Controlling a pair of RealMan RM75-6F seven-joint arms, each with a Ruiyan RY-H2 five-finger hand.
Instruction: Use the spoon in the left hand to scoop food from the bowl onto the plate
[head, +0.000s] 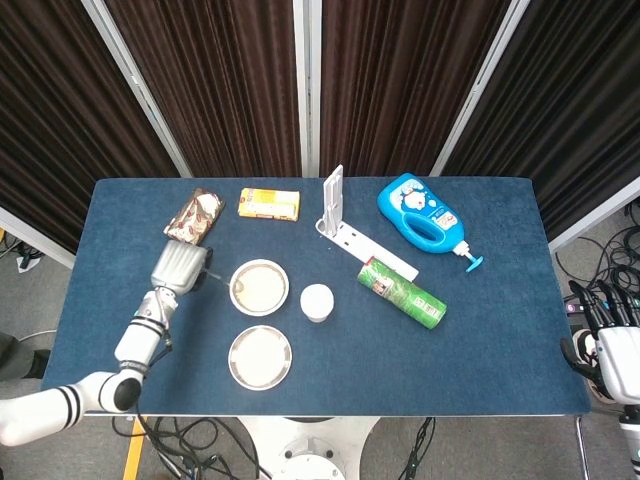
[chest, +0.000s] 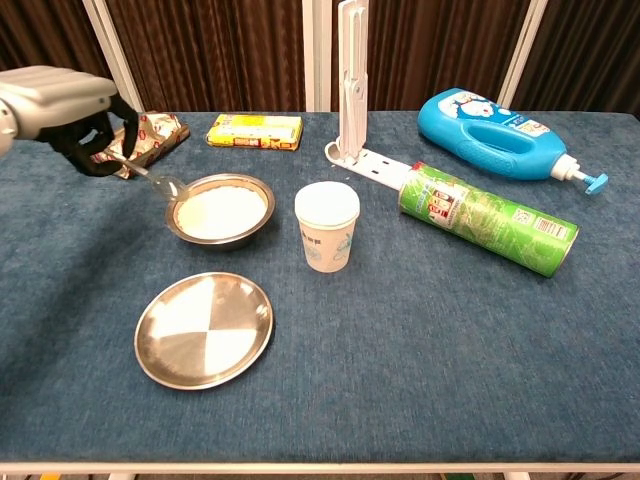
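My left hand (head: 181, 266) (chest: 78, 118) grips a metal spoon (chest: 153, 178) by its handle, raised above the table at the left. The spoon's tip hangs at the left rim of the steel bowl (head: 259, 287) (chest: 220, 210), which holds white food. In front of the bowl lies the bare steel plate (head: 260, 357) (chest: 204, 328). My right hand (head: 612, 339) hangs off the table's right edge, fingers apart, holding nothing.
A white paper cup (chest: 327, 227) stands right of the bowl. A green can (chest: 487, 219) lies on its side, with a blue bottle (chest: 500, 135) and a white stand (chest: 352, 90) behind. A foil snack pack (chest: 152, 135) and yellow box (chest: 255, 130) lie at the back left.
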